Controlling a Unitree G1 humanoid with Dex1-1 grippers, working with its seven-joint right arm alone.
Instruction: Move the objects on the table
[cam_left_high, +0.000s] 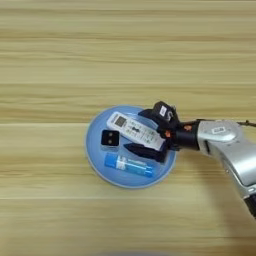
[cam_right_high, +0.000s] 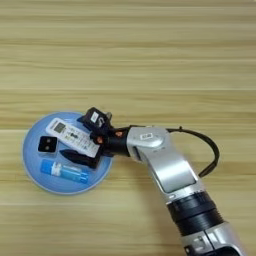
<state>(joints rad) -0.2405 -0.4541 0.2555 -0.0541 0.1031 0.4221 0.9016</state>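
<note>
Remote (cam_left_high: 134, 131) lying on blue plate (cam_left_high: 96, 152) beside black block (cam_left_high: 109, 139) and tube (cam_left_high: 129, 165) | right gripper (cam_left_high: 148, 134) fingers (cam_left_high: 145, 151) straddling its right end, wide, not visibly clamping | risk: remote pivoting, knocking tube off onto counter (cam_left_high: 125, 55).
</note>
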